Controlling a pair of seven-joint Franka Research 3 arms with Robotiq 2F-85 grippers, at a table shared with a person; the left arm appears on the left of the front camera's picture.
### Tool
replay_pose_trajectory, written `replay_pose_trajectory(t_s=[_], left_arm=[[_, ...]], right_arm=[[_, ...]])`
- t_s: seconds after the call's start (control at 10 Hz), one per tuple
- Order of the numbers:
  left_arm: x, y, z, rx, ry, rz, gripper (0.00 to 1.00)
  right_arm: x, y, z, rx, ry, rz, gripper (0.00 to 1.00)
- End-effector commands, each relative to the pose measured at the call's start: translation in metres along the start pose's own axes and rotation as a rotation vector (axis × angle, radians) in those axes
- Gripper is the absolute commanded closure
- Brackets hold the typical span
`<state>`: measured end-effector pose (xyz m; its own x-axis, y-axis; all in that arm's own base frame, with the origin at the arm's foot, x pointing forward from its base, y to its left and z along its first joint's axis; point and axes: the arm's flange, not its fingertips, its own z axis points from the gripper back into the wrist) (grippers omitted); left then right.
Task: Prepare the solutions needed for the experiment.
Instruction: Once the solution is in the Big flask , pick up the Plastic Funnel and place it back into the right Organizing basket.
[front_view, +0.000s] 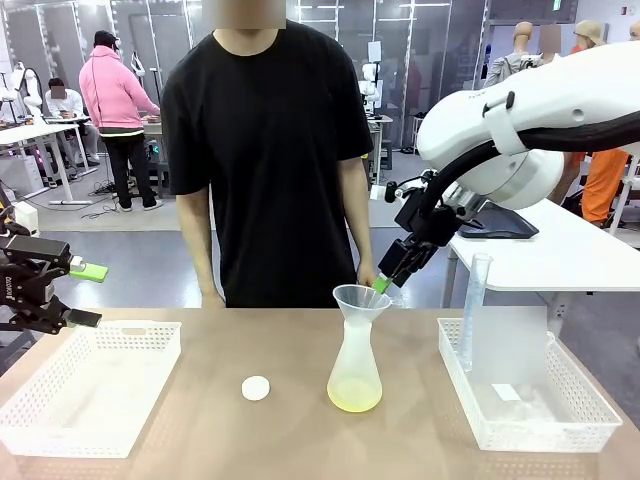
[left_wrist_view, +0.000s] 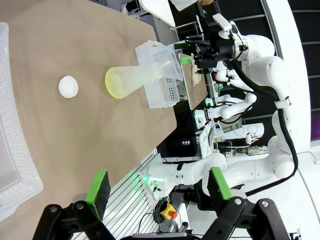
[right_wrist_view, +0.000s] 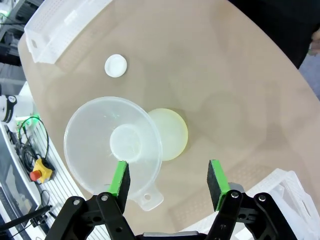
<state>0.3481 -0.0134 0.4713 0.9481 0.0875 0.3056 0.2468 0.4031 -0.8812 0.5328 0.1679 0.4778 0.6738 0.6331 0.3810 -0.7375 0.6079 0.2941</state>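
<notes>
A frosted conical flask (front_view: 355, 365) stands at the table's middle with a clear funnel (front_view: 362, 300) in its neck. The solutions (front_view: 355, 400) show as a shallow yellow layer at its bottom. My right gripper (front_view: 390, 282) hangs open just beside the funnel's far right rim. From above, the funnel (right_wrist_view: 115, 142) lies under its left finger (right_wrist_view: 120, 177), with the yellow flask base (right_wrist_view: 172, 132) beyond; nothing is gripped. My left gripper (front_view: 72, 292) stays open at the far left, over the table's edge. It looks across at the flask (left_wrist_view: 132, 80), its fingers (left_wrist_view: 98, 187) wide apart.
A white round cap (front_view: 256, 388) lies left of the flask. A white basket (front_view: 90, 390) sits at the left. Another basket (front_view: 530, 405) at the right holds a tall glass cylinder (front_view: 477, 290) and a frosted container. A person stands at the far edge.
</notes>
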Motion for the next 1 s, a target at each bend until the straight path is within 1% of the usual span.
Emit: replay_pose_trajectory(t_s=[0.0,0.3,0.7,0.8,0.9], left_arm=[[0.002,-0.003,-0.001,-0.025,-0.008,0.003,0.00],[0.002,-0.003,-0.001,-0.025,-0.008,0.003,0.00],[0.002,-0.003,-0.001,-0.025,-0.008,0.003,0.00],[0.002,-0.003,-0.001,-0.025,-0.008,0.003,0.00],[0.002,-0.003,-0.001,-0.025,-0.008,0.003,0.00]], right_arm=[[0.009,-0.004,0.000,0.022,0.023,-0.008,0.22],[0.011,-0.006,-0.013,0.065,0.059,-0.005,0.22],[0.013,-0.007,-0.024,0.106,0.081,0.001,0.22],[0.014,-0.007,-0.025,0.107,0.085,-0.010,0.40],[0.014,-0.006,-0.026,0.114,0.089,-0.020,0.40]])
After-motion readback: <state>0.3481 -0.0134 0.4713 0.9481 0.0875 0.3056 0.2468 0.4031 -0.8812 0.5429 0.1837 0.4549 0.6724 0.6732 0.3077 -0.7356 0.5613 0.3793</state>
